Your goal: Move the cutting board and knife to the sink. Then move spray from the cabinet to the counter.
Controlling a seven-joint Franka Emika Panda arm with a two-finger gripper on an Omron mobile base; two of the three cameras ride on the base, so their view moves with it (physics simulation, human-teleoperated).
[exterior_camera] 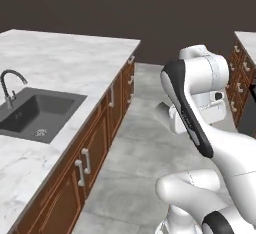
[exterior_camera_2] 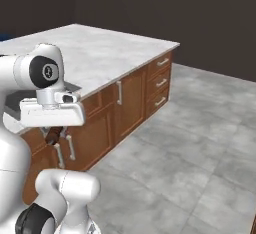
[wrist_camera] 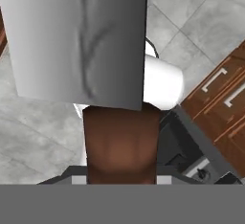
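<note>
Knife held in the jaws, closed on its reddish-brown handle, broad grey blade pointing away from the hand over the grey tiled floor. Handle end visible below the white hand in the right base view. Gripper raised beside the brown drawers, off the edge of the marble worktop. Dark sink with curved tap set into that worktop, well apart from the knife
</note>
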